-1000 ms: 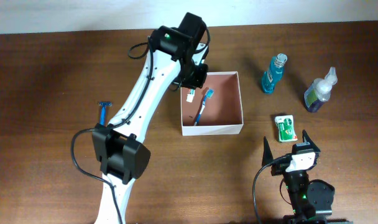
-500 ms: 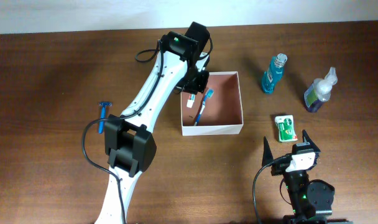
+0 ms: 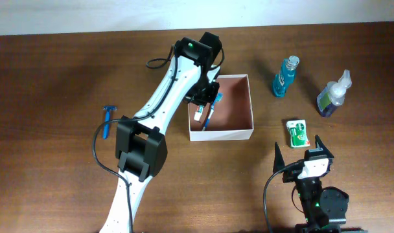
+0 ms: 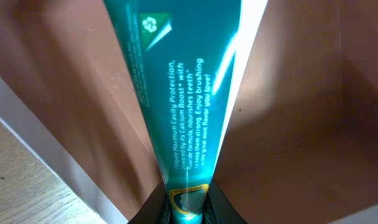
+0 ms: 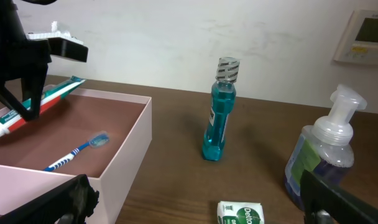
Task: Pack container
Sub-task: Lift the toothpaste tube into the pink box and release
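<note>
Toothpaste tube (image 4: 183, 93) between left gripper (image 4: 188, 210) jaws, over container (image 3: 251, 107); toothbrush (image 5: 77, 152) inside, below. Mouthwash bottle (image 5: 217, 118), pump bottle (image 5: 322, 162), soap pack (image 5: 240, 214) ahead of right gripper (image 5: 198, 196) jaws.

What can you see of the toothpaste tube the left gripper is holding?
The toothpaste tube looks like soft glossy plastic. One side is teal with white print and a recycling mark, another is white and red, and the cap end is white. The left gripper is shut on it. It hangs tilted, cap end lower, over the container, above a toothbrush. Whether it touches the floor is unclear.
</note>
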`<state>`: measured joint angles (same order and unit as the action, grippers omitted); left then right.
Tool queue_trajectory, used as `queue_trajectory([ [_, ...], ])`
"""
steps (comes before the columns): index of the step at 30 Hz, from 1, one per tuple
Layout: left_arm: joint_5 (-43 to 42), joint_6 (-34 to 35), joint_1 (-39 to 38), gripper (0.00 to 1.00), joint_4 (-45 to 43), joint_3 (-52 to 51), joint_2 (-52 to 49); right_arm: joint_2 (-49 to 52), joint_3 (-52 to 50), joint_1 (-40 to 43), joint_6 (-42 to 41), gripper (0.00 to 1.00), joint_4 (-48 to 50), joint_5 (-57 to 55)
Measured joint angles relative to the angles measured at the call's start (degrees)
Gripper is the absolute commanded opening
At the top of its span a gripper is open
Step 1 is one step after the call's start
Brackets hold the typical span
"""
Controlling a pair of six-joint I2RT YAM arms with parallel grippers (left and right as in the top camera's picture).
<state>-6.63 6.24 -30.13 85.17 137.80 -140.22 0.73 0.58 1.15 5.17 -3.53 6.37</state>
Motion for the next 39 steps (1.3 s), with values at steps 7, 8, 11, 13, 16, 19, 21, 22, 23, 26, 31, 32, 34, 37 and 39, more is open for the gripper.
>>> queue_trajectory([
  [7, 0.0, -0.87, -0.28, 0.15, 1.01, -0.02, -0.04, 0.0, 0.0, 0.0, 0.0, 0.98, 0.0, 0.0],
  [8, 0.0, -0.87, -0.31, 0.15, 1.01, -0.07, -0.04, 0.0, 0.0, 0.0, 0.02, 0.98, 0.0, -0.02],
  [11, 0.0, -0.9, -0.28, 0.17, 1.22, -0.55, -0.04, 0.0, 0.0, 0.0, 0.0, 0.99, 0.0, 0.0],
  [13, 0.0, -0.9, -0.28, 0.18, 1.22, -1.22, -0.04, 0.0, 0.0, 0.0, 0.0, 0.98, 0.0, 0.0],
  [16, -0.02, -0.9, -0.28, 0.18, 1.25, -1.79, -0.39, 0.0, 0.0, 0.0, 0.02, 0.98, 0.0, 0.0],
  [19, 0.0, -0.87, -0.28, 0.18, 1.16, -1.84, -1.22, 0.0, 0.0, 0.0, 0.0, 0.98, 0.0, -0.02],
  [21, 0.0, -0.9, -0.28, 0.18, 1.18, -1.84, -1.92, 0.0, 0.0, 0.0, 0.0, 0.98, 0.0, 0.0],
  [22, 0.0, -0.9, -0.28, 0.18, 1.16, -1.86, -2.25, 0.0, 0.0, 0.0, 0.0, 0.98, 0.0, 0.0],
  [23, 0.0, -0.9, -0.28, 0.18, 1.09, -1.86, -2.58, 0.0, 0.0, 0.0, 0.02, 0.98, 0.0, 0.0],
  [26, 0.0, -0.9, -0.28, 0.18, 0.5, -2.12, -2.86, 0.0, 0.0, 0.0, 0.0, 0.98, 0.0, 0.0],
  [31, 0.0, -0.9, -0.28, 0.19, -0.44, -2.12, -2.86, 0.0, 0.0, 0.0, 0.02, 0.98, 0.0, 0.0],
  [32, 0.0, -0.9, -0.28, 0.21, -0.7, -2.12, -2.86, 0.0, 0.0, 0.0, 0.04, 0.98, 0.0, 0.0],
  [34, 0.0, -1.03, -0.28, 0.22, -1.2, -2.12, -2.86, 0.0, 0.0, 0.0, 0.04, 0.98, 0.0, 0.0],
  [37, 0.0, -1.07, -0.28, 0.24, -1.42, -2.08, -2.86, 0.0, 0.0, 0.0, 0.0, 0.98, 0.0, 0.0],
  [39, 0.0, -1.09, -0.28, 0.28, -1.31, -1.4, -2.91, 0.0, 0.0, 0.0, 0.0, 0.98, 0.0, 0.0],
])
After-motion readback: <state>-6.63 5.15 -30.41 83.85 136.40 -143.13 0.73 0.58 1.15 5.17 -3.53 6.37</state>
